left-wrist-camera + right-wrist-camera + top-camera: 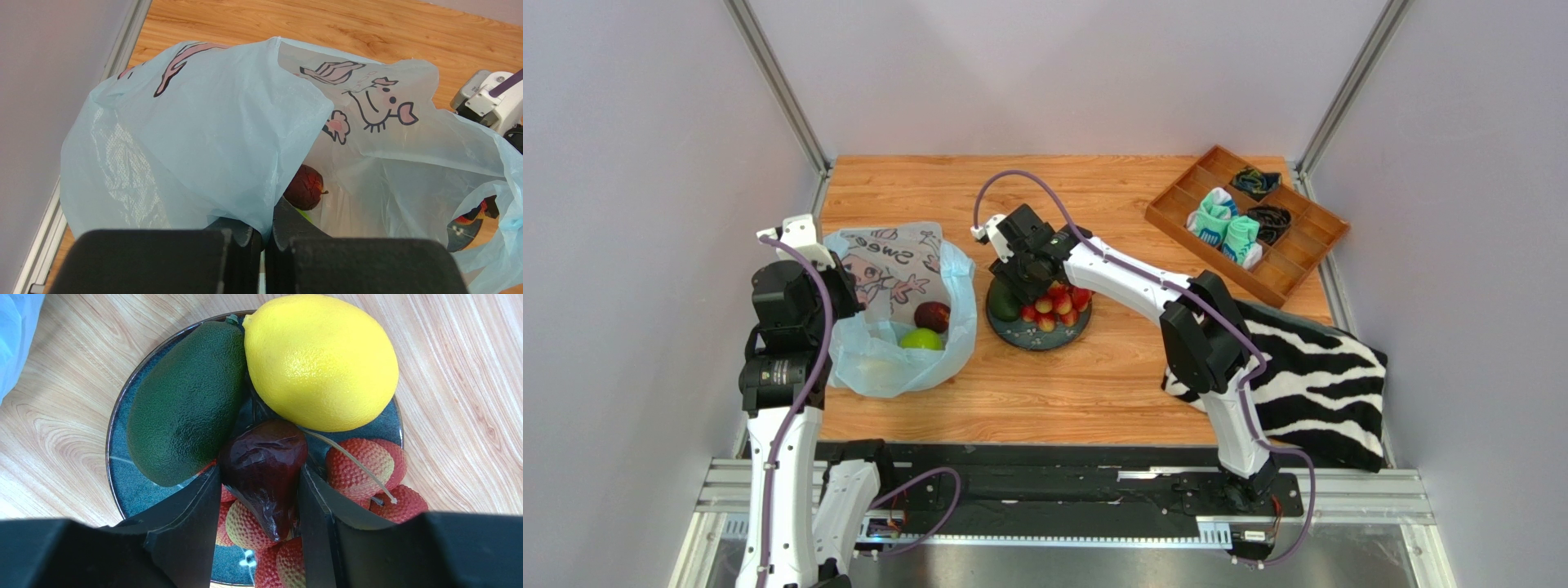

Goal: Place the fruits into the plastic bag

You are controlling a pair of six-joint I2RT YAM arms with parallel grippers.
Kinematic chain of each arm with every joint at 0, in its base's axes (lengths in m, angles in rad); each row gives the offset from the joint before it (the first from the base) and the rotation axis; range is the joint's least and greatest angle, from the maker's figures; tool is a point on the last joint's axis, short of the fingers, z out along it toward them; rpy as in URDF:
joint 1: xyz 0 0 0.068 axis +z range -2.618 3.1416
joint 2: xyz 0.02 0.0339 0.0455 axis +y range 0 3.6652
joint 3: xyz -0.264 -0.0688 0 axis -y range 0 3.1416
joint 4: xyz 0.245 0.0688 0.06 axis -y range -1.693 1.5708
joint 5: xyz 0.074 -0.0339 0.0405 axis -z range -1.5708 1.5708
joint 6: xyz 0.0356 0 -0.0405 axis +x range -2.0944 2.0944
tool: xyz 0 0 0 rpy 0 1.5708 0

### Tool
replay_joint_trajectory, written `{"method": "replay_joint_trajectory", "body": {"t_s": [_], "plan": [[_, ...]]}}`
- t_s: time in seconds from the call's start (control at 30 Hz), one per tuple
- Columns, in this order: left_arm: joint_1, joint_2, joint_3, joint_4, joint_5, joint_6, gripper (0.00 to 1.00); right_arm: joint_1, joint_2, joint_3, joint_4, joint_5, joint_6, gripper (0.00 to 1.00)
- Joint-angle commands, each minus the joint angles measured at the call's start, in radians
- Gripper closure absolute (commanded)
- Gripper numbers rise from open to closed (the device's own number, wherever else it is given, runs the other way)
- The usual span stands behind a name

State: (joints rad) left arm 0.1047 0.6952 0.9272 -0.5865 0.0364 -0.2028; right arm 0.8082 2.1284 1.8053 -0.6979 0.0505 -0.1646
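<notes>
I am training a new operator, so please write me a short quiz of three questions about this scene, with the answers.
1. True or false: the green apple lies inside the plastic bag.
2. Which fruit sits between the fingers of the right pincer? A lemon; B dark red pear-shaped fruit; C dark green fruit.
3. Fill in: the left pincer is shut on the edge of the ___.
Key: 1 true; 2 B; 3 plastic bag.

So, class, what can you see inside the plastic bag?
Inside the plastic bag lie a dark red round fruit and a green apple. The bag's folded film covers the rest of its inside, so anything more there is hidden.
</notes>
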Motion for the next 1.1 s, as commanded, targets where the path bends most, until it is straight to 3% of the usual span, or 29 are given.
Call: {"method": "replay_joint_trajectory", "body": {"t_s": [0.0,0.53,0.9,1.07], "plan": [[-0.002,-0.002,-0.002,0.027,0.008,-0.003,1.00,-0.003,-0.086,0.002,0.021,-0.037,0.023,0.60],[0.000,0.001,-0.002,0.027,0.011,-0.004,1.00,0.011,-0.298,-0.124,0.067,-0.127,0.079,0.64],[0.001,-0.002,-0.001,0.028,0.023,-0.009,1.00,0.203,-0.681,-0.228,0.262,-0.075,0.099,0.65],[-0.002,0.001,0.002,0.034,0.036,-0.017,1.00,0.296,-0.697,-0.233,0.401,-0.141,0.132,0.65]]}}
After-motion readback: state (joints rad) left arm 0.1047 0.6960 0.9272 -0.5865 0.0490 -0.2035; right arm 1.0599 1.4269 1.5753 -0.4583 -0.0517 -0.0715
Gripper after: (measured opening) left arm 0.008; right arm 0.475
